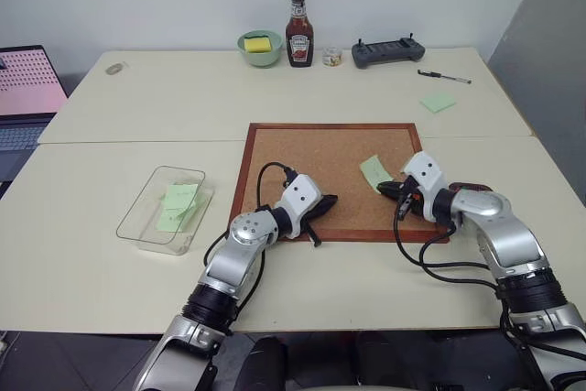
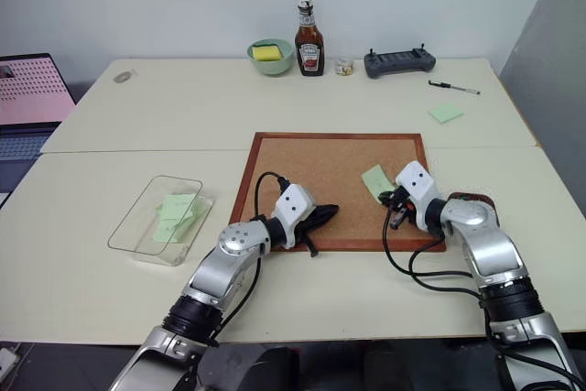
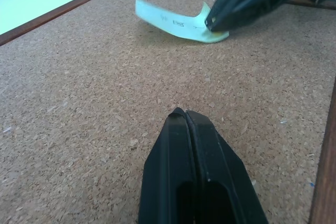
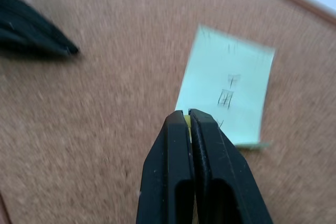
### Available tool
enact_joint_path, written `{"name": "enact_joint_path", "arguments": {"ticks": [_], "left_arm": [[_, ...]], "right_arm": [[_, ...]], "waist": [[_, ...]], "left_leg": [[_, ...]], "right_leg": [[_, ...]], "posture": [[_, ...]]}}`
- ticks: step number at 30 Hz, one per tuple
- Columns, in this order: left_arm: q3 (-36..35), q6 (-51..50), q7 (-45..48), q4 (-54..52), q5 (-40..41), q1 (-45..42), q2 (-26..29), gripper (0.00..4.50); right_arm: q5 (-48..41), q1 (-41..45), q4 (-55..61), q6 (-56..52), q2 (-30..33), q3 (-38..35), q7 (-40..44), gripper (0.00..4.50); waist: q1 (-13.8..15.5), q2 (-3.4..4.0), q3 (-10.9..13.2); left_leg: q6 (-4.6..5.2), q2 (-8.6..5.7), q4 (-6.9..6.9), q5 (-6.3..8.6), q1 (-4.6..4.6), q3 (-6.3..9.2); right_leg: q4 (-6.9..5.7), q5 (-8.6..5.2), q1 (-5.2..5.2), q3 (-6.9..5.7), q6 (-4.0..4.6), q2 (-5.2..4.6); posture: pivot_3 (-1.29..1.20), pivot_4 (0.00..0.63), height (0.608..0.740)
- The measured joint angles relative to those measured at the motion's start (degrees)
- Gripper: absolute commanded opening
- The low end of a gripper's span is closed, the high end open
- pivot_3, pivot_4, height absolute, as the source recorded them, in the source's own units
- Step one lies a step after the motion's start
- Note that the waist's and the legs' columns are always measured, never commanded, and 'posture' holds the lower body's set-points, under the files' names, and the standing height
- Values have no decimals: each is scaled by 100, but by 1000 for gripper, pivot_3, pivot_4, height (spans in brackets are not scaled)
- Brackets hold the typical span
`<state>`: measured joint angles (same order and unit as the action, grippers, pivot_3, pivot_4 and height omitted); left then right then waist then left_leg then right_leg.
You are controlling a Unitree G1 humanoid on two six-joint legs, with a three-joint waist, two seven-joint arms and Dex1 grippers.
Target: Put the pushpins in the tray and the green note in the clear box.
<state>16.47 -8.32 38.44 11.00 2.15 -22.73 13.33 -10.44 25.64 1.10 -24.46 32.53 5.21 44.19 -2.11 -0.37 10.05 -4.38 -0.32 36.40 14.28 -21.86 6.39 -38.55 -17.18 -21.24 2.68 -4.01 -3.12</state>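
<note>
On your pale counter (image 1: pixel 110 254) the corkboard (image 1: pixel 311 157) carries the green note (image 1: pixel 374 171), the yellow pushpin at its near edge pinched by your right tool (image 4: pixel 188 115), while your left tool (image 3: pixel 185 113) rests shut, empty, nearby.

Even, bright indoor light falls from overhead, leaving only soft, short shadows under the arms and no hard glare on the pale table (image 1: pixel 110 226). Both head views are sharp throughout. In the right wrist view the right gripper (image 4: pixel 189 115) is crisp, while the green note (image 4: pixel 226 85) just beyond its tips and the corkboard (image 4: pixel 94 129) are smeared (motion blur, apparently). The left wrist view is sharp nearby, softening farther off.
</note>
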Motion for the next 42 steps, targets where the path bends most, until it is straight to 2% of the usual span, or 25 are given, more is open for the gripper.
{"name": "enact_joint_path", "arguments": {"ticks": [9,17,24,27,31,42], "left_arm": [[-100,-28,-16,33,74,-53,-92,0],[-688,-1461,76,-599,950,62,-95,1348],[-1493,-2795,-404,-1741,1710,223,-18,2659],[-1736,-3252,-656,-2053,2052,195,-151,3300],[-1963,-3534,-1155,-2001,2276,-189,-606,4033],[-2019,-3313,-1399,-804,2483,-1135,-1341,4033]], "right_arm": [[-104,71,574,-78,124,-85,82,28],[-10,66,672,-22,99,-2,67,0],[128,31,679,225,40,142,60,0],[251,31,679,398,30,200,53,0],[369,33,677,673,-62,292,-25,0],[531,10,724,895,-231,521,-73,0]], "waist": [[9,0,0],[-20,-8,6],[-1,-38,26],[23,-45,31],[31,-63,41],[32,-71,46]], "left_leg": [[0,-1,0,0,0,1],[0,0,-1,0,-10,2],[-1,-2,0,-1,-16,6],[-1,-1,0,-1,-17,7],[-2,-1,2,-1,-20,7],[-11,-2,1,-6,-24,6]], "right_leg": [[2,0,3,-1,0,0],[-2,0,-11,-1,0,0],[-2,0,-14,-3,0,-2],[-2,0,-14,-5,0,-2],[-1,0,-13,-8,0,-2],[4,1,-17,-7,1,-2]], "posture": [[0,150,740],[0,150,740],[0,150,740],[0,150,740],[0,150,740],[0,150,740]]}}
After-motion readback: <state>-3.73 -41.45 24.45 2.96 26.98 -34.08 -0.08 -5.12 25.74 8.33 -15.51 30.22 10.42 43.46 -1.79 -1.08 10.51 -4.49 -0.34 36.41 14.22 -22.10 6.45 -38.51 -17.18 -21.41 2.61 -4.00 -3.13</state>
